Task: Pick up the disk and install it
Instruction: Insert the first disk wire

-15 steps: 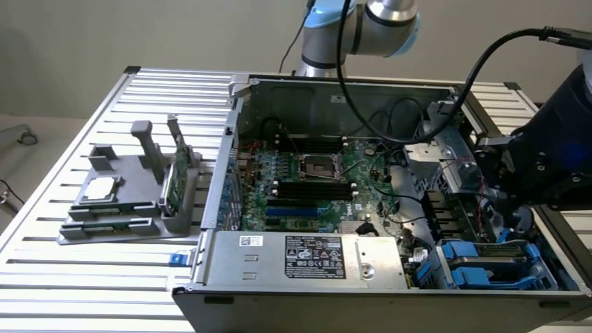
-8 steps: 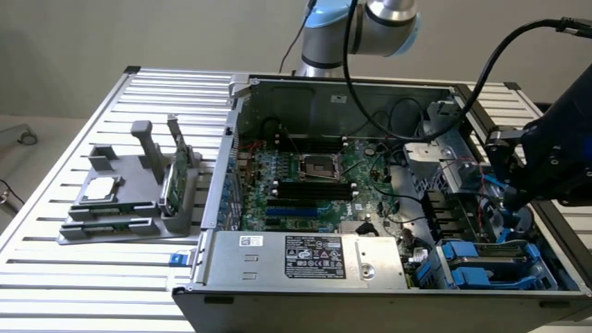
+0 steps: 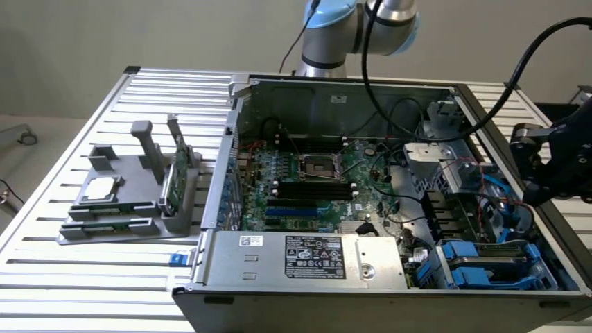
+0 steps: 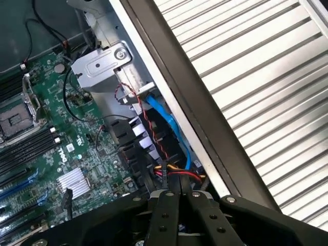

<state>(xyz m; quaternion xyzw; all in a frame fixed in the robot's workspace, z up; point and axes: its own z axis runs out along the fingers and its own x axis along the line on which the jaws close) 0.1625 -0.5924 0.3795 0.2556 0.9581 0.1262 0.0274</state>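
Note:
My gripper [image 3: 536,194] hangs above the right wall of the open computer case [image 3: 518,173], by the exterior view's right edge. In the wrist view its black fingers [image 4: 165,205] meet, shut with nothing between them, over a bundle of cables. The disk [image 3: 481,267] lies flat in the drive bay at the case's front right corner, a grey slab edged by blue carrier plastic. Its label cannot be made out. The gripper is well above and behind it, not touching.
A grey fixture [image 3: 129,208] on the slatted table [image 3: 93,277] holds a small silver chip [image 3: 102,187] and an upright green stick [image 3: 173,177]. Inside the case are the motherboard [image 3: 306,180], a power supply [image 3: 306,260], a blue cable [image 4: 166,123] and a metal bracket [image 4: 102,66].

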